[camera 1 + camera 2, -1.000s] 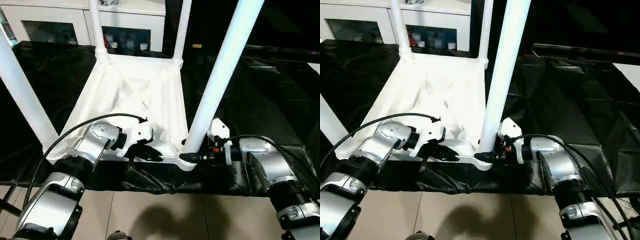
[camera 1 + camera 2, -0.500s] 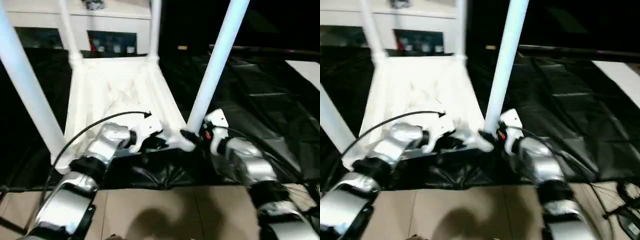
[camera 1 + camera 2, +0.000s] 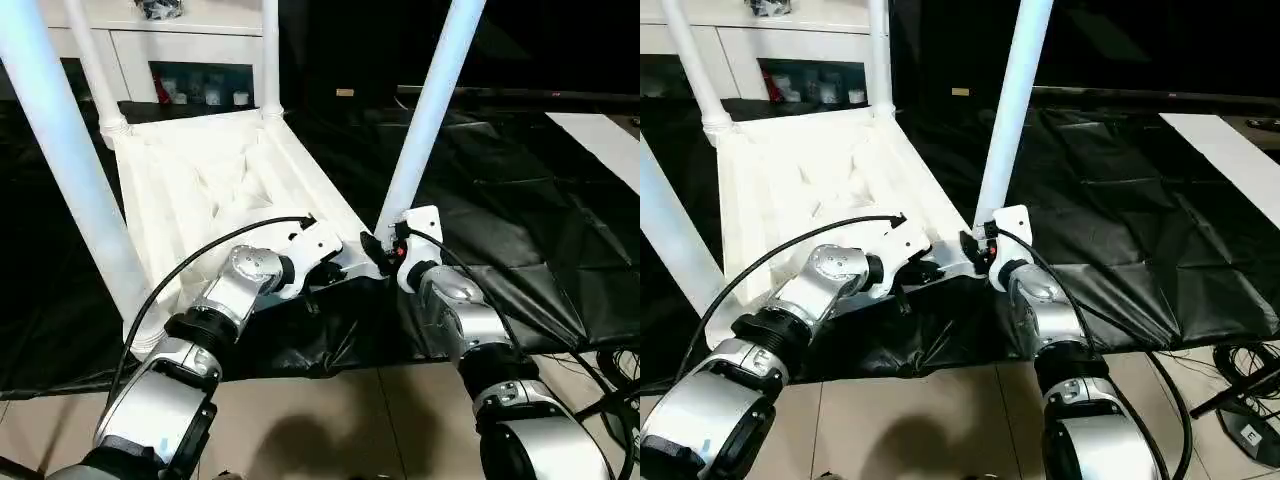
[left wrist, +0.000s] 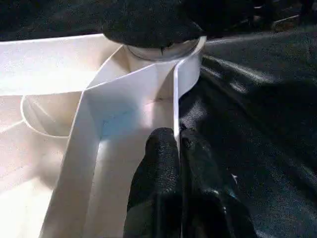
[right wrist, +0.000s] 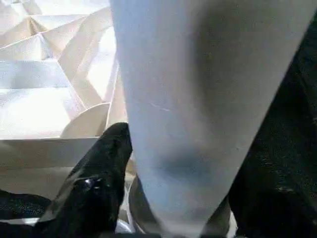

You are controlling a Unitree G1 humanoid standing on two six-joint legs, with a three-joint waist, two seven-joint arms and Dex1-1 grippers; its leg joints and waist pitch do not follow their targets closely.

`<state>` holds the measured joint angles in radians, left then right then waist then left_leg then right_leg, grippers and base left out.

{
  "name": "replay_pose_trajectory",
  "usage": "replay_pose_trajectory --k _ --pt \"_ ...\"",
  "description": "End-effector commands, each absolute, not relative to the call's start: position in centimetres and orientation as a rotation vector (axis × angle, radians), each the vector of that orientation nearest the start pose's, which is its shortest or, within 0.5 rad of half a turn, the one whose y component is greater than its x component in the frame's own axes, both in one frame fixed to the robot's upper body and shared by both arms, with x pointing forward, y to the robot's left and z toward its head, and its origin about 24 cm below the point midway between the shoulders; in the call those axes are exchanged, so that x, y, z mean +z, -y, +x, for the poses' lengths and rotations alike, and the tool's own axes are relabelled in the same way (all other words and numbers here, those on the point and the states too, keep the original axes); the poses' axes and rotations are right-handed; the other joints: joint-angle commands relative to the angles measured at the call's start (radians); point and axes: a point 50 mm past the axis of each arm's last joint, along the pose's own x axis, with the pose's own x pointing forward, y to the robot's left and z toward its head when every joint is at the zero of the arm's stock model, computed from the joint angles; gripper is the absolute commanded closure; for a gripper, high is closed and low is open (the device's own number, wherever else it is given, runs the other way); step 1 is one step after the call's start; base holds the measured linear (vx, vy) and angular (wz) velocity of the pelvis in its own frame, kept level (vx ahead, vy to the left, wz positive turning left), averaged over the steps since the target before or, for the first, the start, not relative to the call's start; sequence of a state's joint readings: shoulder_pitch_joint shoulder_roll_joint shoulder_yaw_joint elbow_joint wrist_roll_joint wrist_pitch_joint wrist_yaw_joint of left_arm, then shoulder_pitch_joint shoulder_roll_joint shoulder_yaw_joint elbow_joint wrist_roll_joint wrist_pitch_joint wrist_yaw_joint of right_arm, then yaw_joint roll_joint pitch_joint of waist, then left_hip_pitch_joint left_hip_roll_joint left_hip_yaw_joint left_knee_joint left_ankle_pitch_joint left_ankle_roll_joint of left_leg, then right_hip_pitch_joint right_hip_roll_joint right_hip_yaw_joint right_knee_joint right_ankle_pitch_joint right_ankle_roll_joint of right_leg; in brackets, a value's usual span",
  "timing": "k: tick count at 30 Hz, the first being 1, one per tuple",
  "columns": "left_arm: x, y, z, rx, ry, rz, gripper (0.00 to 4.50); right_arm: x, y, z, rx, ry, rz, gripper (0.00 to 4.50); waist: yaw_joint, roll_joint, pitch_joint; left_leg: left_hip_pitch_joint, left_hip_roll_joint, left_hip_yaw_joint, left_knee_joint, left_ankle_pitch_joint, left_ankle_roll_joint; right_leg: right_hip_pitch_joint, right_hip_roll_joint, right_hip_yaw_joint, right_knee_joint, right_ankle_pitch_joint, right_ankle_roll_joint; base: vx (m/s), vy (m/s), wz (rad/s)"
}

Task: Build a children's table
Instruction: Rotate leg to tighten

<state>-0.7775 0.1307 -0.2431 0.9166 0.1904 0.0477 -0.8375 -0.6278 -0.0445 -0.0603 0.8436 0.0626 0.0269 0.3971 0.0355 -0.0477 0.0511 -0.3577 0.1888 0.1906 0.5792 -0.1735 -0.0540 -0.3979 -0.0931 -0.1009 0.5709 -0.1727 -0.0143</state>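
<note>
An upturned white plastic table [image 3: 215,190], ribbed underside up, lies on a counter [image 3: 520,210] draped in crinkled black sheeting. The left gripper [image 4: 179,148] pinches its thin near rim; the right gripper [image 3: 378,250] straddles a smooth round leg [image 3: 430,110].

left pincer [image 4: 178,144] pinches the white table's rim [image 4: 175,99].
</note>
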Motion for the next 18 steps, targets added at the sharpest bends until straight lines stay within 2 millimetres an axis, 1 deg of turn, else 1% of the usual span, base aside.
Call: replay_pose_trajectory --k 1,2,3,4,5,6,7,8,9,10,11,12,13,14,15,16,18 --pt "6.6 -4.3 34.4 -1.219 -0.247 0.448 4.50 1.7 7.6 33.6 0.671 -0.330 0.013 1.32 0.005 0.005 -0.053 0.017 0.049 -0.032 -0.082 -0.423 -0.002 0.028 -0.078 0.052 -0.089 -0.456 -0.147 0.000 0.000 0.00" --pt "6.6 -4.7 34.2 -1.251 -0.247 0.450 4.50 1.7 8.2 33.5 0.708 -0.321 -0.028 1.32 0.006 0.005 -0.052 0.016 0.049 -0.030 -0.082 -0.410 0.001 0.029 -0.078 0.053 -0.087 -0.443 -0.152 0.000 0.000 0.00" --pt "6.6 -4.8 34.1 -1.259 -0.247 0.450 4.50 1.7 8.4 33.5 0.719 -0.319 -0.036 1.32 0.007 0.004 -0.054 0.015 0.049 -0.028 -0.081 -0.400 0.005 0.030 -0.078 0.054 -0.086 -0.433 -0.155 0.000 0.000 0.00" --pt "6.5 -5.2 34.0 -1.286 -0.249 0.452 4.50 1.8 8.8 33.4 0.759 -0.313 -0.056 1.32 0.012 0.004 -0.054 0.014 0.050 -0.025 -0.079 -0.372 0.015 0.031 -0.079 0.058 -0.080 -0.393 -0.171 0.000 0.000 0.00" --pt "6.5 -5.3 34.0 -1.292 -0.249 0.452 4.50 1.8 8.9 33.3 0.768 -0.312 -0.060 1.32 0.014 0.003 -0.055 0.014 0.051 -0.023 -0.078 -0.363 0.019 0.031 -0.077 0.060 -0.078 -0.376 -0.177 0.000 0.000 0.00" --pt "6.5 -5.6 33.9 -1.310 -0.250 0.463 4.50 1.9 9.3 33.2 0.808 -0.310 -0.075 1.32 0.016 0.008 -0.055 0.015 0.051 -0.021 -0.077 -0.354 0.021 0.030 -0.077 0.062 -0.075 -0.356 -0.185 0.000 0.000 0.00" --pt "6.5 -6.1 33.8 -1.339 -0.254 0.473 4.50 2.1 9.8 33.0 0.867 -0.310 -0.092 1.32 0.018 0.005 -0.057 0.014 0.050 -0.018 -0.076 -0.338 0.030 0.033 -0.074 0.062 -0.070 -0.323 -0.196 0.000 0.000 0.00" --pt "6.5 -6.3 33.7 -1.351 -0.256 0.477 4.50 2.1 10.0 32.9 0.891 -0.311 -0.098 1.32 0.022 0.004 -0.058 0.013 0.050 -0.017 -0.075 -0.328 0.041 0.037 -0.072 0.060 -0.068 -0.315 -0.200 0.000 0.000 0.00" --pt "6.5 -6.9 33.6 -1.379 -0.262 0.487 4.50 2.3 10.6 32.5 0.965 -0.320 -0.113 1.32 0.026 0.005 -0.060 0.013 0.052 -0.015 -0.074 -0.311 0.045 0.037 -0.072 0.062 -0.064 -0.289 -0.207 0.000 0.000 0.00" --pt "6.5 -7.1 33.5 -1.389 -0.265 0.489 4.50 2.3 10.8 32.3 0.993 -0.326 -0.117 1.32 0.030 0.004 -0.064 0.010 0.052 -0.014 -0.072 -0.280 0.055 0.042 -0.071 0.062 -0.056 -0.239 -0.219 0.052 -0.023 0.04" --pt "6.5 -7.5 33.5 -1.402 -0.271 0.494 4.50 2.3 11.2 32.0 1.049 -0.337 -0.123 1.32 0.030 0.004 -0.064 0.010 0.053 -0.012 -0.071 -0.266 0.059 0.041 -0.071 0.063 -0.053 -0.216 -0.226 0.052 -0.023 0.04" --pt "6.5 -7.7 33.5 -1.407 -0.274 0.498 4.50 2.3 11.5 31.8 1.080 -0.346 -0.127 1.32 0.036 0.005 -0.067 0.013 0.054 -0.009 -0.068 -0.235 0.068 0.041 -0.070 0.062 -0.048 -0.168 -0.242 0.000 0.000 0.00" --pt "6.6 -8.1 33.4 -1.419 -0.281 0.500 4.50 2.3 11.8 31.5 1.125 -0.360 -0.130 1.32 0.038 0.005 -0.067 0.010 0.054 -0.009 -0.068 -0.217 0.074 0.046 -0.066 0.060 -0.043 -0.144 -0.250 0.000 0.000 0.00" --pt "6.6 -8.4 33.4 -1.438 -0.290 0.499 4.50 2.4 12.1 31.3 1.161 -0.372 -0.127 1.32 0.045 0.005 -0.068 0.007 0.056 -0.006 -0.066 -0.180 0.085 0.048 -0.064 0.059 -0.034 -0.092 -0.262 0.000 0.000 0.00" --pt "6.6 -8.7 33.3 -1.454 -0.297 0.500 4.50 2.5 12.4 31.1 1.192 -0.380 -0.124 1.32 0.050 0.007 -0.068 0.008 0.058 -0.006 -0.065 -0.167 0.095 0.049 -0.066 0.059 -0.031 -0.071 -0.272 0.000 0.000 0.00" --pt "6.6 -8.9 33.2 -1.467 -0.302 0.497 4.50 2.6 12.6 31.0 1.215 -0.383 -0.125 1.32 0.055 0.005 -0.068 0.008 0.059 -0.005 -0.064 -0.163 0.095 0.048 -0.067 0.059 -0.030 -0.070 -0.276 0.000 0.000 0.00" --pt "6.7 -9.5 33.0 -1.498 -0.313 0.497 4.50 2.9 13.0 30.7 1.269 -0.372 -0.138 1.32 0.062 0.007 -0.067 0.011 0.060 -0.005 -0.065 -0.174 0.088 0.047 -0.069 0.058 -0.032 -0.096 -0.274 0.000 0.000 0.00"
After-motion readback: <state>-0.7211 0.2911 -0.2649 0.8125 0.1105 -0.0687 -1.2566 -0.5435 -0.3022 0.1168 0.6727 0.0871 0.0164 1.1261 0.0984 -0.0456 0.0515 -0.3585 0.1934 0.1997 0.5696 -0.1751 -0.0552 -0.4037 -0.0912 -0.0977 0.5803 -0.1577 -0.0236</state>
